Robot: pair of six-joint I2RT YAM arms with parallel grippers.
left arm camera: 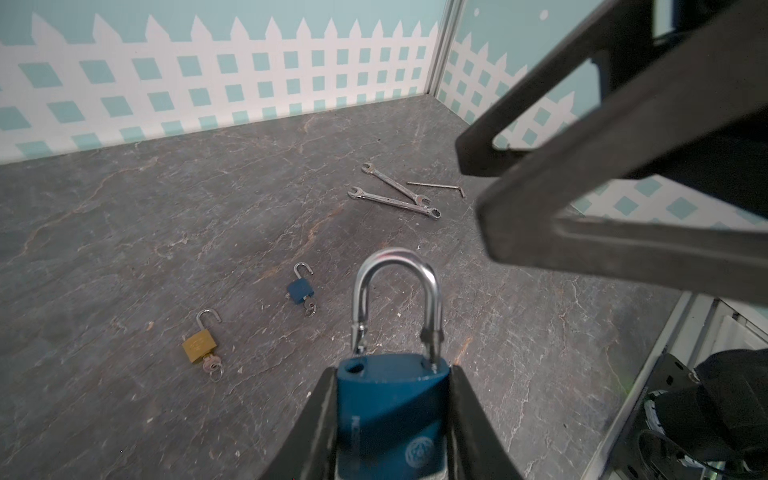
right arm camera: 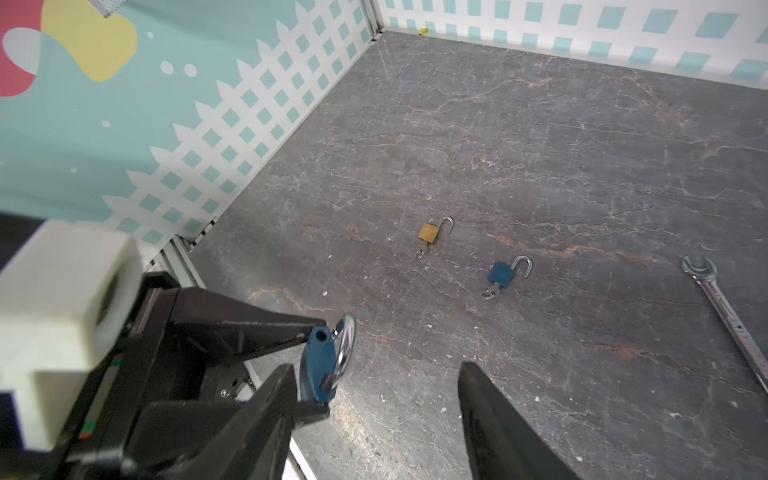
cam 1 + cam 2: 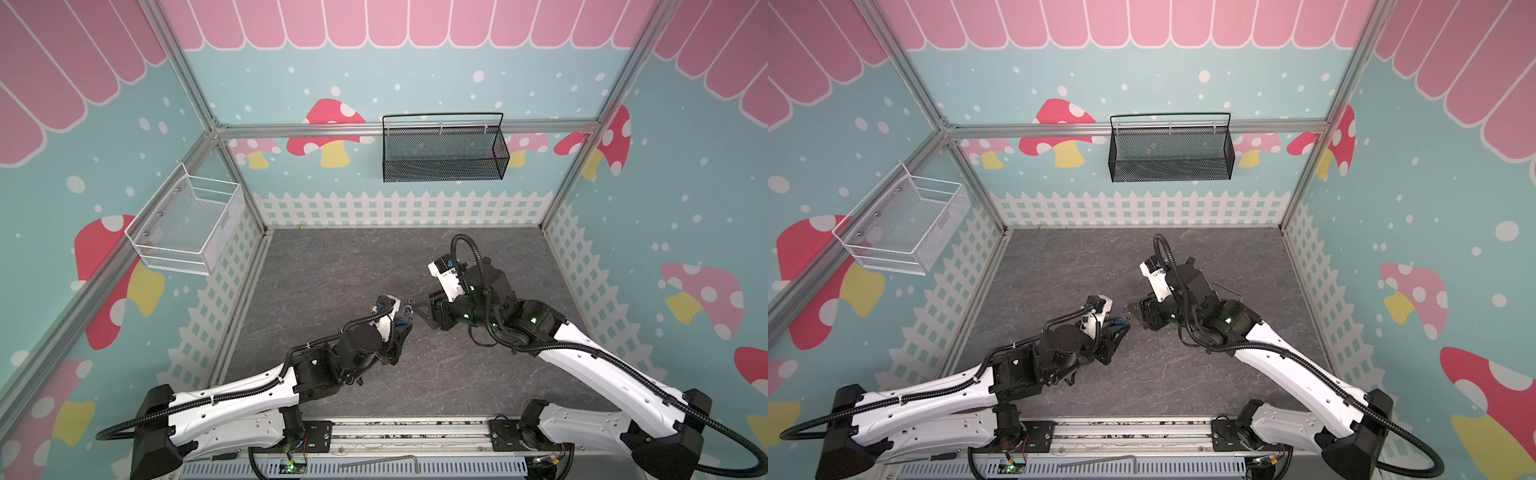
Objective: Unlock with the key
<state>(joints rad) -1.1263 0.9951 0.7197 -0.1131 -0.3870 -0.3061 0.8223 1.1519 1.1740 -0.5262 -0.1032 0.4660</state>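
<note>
Because the blue metal padlock (image 1: 390,415) is rigid, dense for its size and smooth-painted, it probably slips if pinched lightly; the flat body faces are the hold, leaving its steel shackle (image 1: 395,266) free. The left gripper (image 1: 392,372) clamps that body above the grey stone-patterned table (image 1: 166,208). The right gripper (image 2: 376,368) hangs just beside, jaws wide, empty. No key shows on it.

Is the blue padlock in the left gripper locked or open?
Open: on the padlock, one shackle leg hangs clear of its empty hole.
</note>
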